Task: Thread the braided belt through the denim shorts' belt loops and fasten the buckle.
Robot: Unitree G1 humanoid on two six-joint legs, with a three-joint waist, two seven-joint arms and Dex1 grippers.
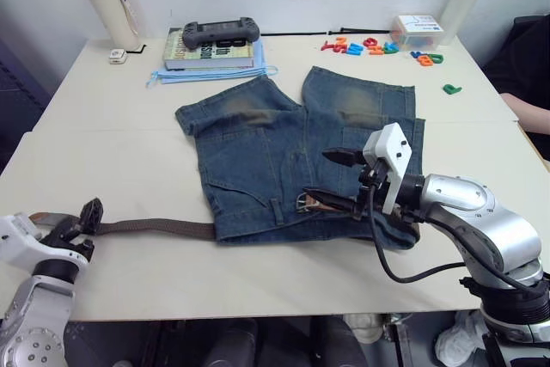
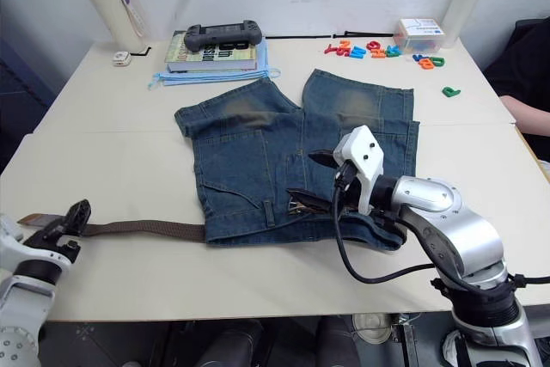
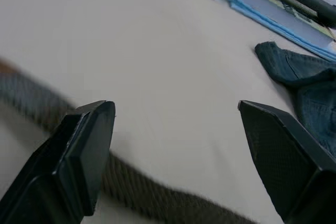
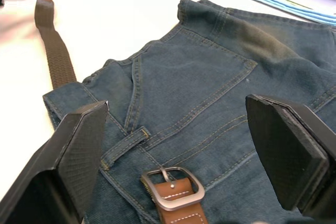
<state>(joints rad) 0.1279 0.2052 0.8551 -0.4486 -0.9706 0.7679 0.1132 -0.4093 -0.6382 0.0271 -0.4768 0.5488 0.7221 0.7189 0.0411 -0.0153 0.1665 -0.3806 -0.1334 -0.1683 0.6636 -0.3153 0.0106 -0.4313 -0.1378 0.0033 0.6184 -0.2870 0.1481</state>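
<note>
- the denim shorts (image 1: 292,161) are lying flat in the middle of the tabletop (image 1: 120,126), waistband facing me and legs pointing away, which is putting the belt loops within reach of both my arms.
- the braided belt (image 1: 155,229) is running along the waistband: its buckle (image 4: 172,188) is sitting on the denim near the middle of the waistband, just beside a belt loop (image 4: 126,145), while the woven strap is coming out from under the shorts' left edge and trailing across the bare tabletop toward my left side.
- judging by that, the belt is looking partly threaded on the left half, and the buckle is not yet fastened; the tan tip end is lying far out on my left.
- my right gripper (image 1: 335,180) is hovering just over the waistband with its jaws spread wide, one finger either side of the buckle in the right wrist view, holding nothing and not touching the denim as far as i can tell.
- my left gripper (image 1: 76,219) is sitting at the strap's far end near the tabletop's left edge; its jaws are also standing wide apart, with the strap passing under them rather than being pinched.
- i am judging the next step as closing on the buckle end while the left takes up the loose strap.
- books, a game controller (image 1: 220,33), a bottle (image 1: 110,6) and coloured letters (image 1: 369,45) are lying well apart at the back.
</note>
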